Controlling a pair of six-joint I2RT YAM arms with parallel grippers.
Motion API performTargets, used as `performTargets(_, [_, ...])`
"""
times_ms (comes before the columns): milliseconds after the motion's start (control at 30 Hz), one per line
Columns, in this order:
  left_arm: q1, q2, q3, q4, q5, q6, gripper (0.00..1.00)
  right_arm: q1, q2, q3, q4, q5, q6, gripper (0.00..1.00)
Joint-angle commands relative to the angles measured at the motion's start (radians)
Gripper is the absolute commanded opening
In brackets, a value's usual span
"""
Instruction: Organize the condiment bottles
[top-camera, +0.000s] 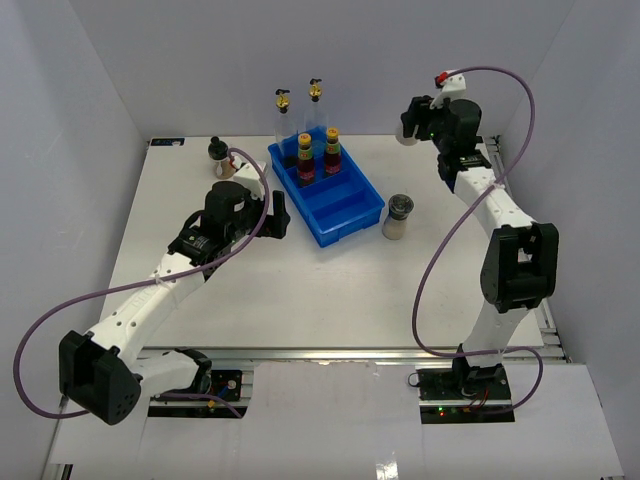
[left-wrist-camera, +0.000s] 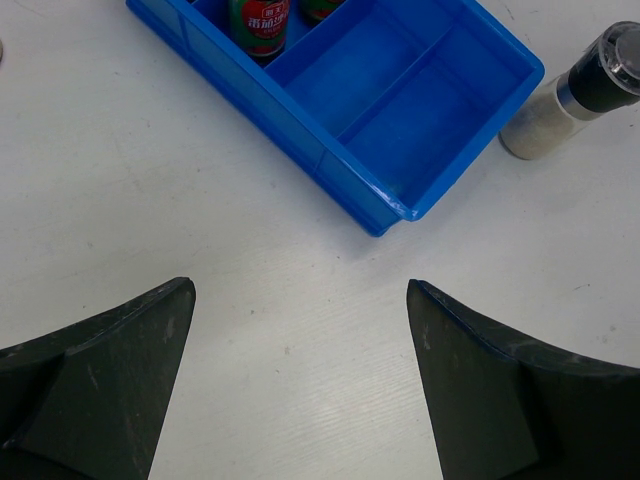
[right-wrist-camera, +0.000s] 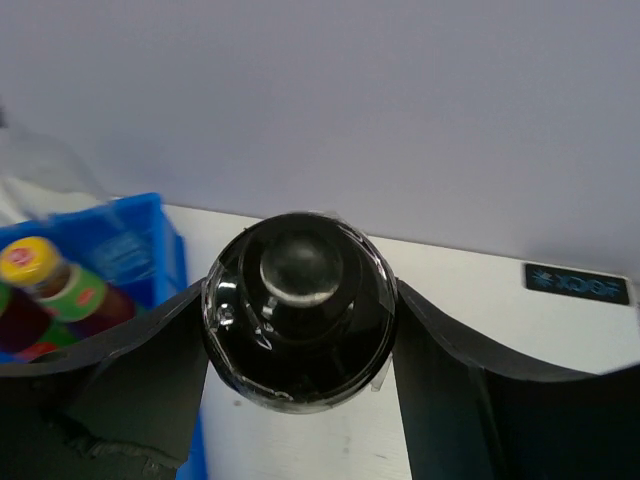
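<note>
Two red sauce bottles (top-camera: 305, 158) (top-camera: 331, 150) stand in the far part of the blue tray (top-camera: 350, 222). Two tall clear bottles (top-camera: 283, 118) (top-camera: 316, 108) stand at the tray's far end; I cannot tell if they are inside it. One black-capped jar (top-camera: 218, 156) stands at the back left. A pale jar (top-camera: 398, 216) (left-wrist-camera: 575, 95) stands right of the tray. My right gripper (top-camera: 410, 128) (right-wrist-camera: 300, 295) is raised at the back right, shut on a black-capped jar (right-wrist-camera: 298, 330). My left gripper (top-camera: 279, 215) (left-wrist-camera: 300, 290) is open and empty, raised over the table beside the tray's near-left side.
The tray's (left-wrist-camera: 330, 160) two nearer compartments hold nothing. Two red sauce bottles show at the top of the left wrist view. White walls close in the table at the back and both sides. A purple cable loops from each arm.
</note>
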Motion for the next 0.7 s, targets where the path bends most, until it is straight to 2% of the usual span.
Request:
performTargets(0, [-0.004, -0.004, -0.006, 0.009, -0.003, 0.007, 0.98, 0.080, -0.052, -0.104, 0.177, -0.062, 0.034, 0.08])
performTargets(233, [-0.004, -0.014, -0.006, 0.010, -0.010, 0.007, 0.98, 0.168, -0.076, -0.248, 0.364, -0.076, 0.030, 0.08])
performTargets(667, [-0.004, -0.018, -0.002, 0.008, -0.002, 0.009, 0.98, 0.286, 0.043, -0.210, 0.412, -0.040, 0.006, 0.08])
